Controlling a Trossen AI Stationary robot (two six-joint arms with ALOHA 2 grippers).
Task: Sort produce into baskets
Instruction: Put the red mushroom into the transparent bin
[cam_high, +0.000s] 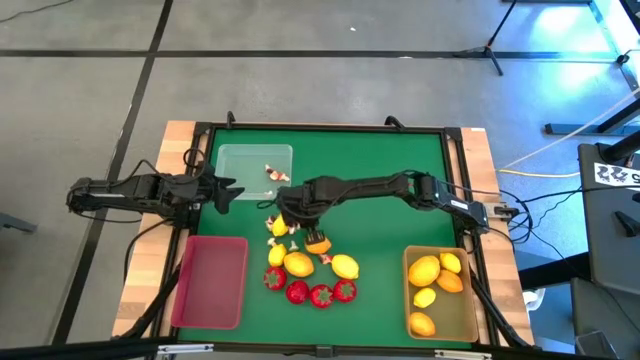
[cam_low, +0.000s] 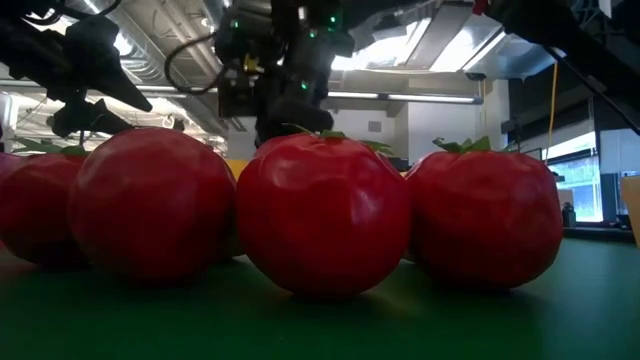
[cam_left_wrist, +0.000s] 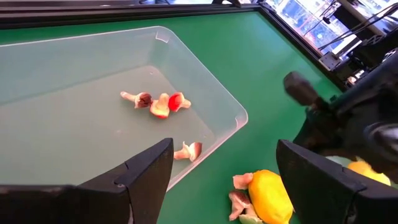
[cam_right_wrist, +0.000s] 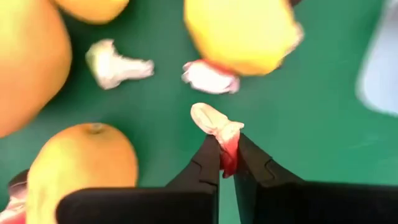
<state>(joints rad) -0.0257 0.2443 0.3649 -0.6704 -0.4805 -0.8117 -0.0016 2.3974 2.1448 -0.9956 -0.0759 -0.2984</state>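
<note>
Near the middle of the green tabletop (cam_high: 380, 235), the right hand (cam_right_wrist: 227, 163) is pinched tight on a tiny white-and-red bit (cam_right_wrist: 217, 127), most likely so it can carry it away from the heap. Other small bits (cam_right_wrist: 115, 64) and yellow lemons (cam_high: 298, 263) lie close around it, and red tomatoes (cam_high: 320, 294) sit in a row at the near edge. The clear basket (cam_high: 228, 160) at the far left already has a few little bits (cam_left_wrist: 158, 104) in it, so this bit probably belongs there too. The left hand (cam_high: 222, 192) waits beside that basket with its fingers wide and nothing in them. The tan basket (cam_high: 410, 290) at the near right holds lemons and an orange fruit (cam_high: 450, 282). The pink basket (cam_high: 210, 280) at the near left holds nothing. Around the tabletop is a gray floor (cam_high: 80, 80) with cables (cam_high: 560, 150).
</note>
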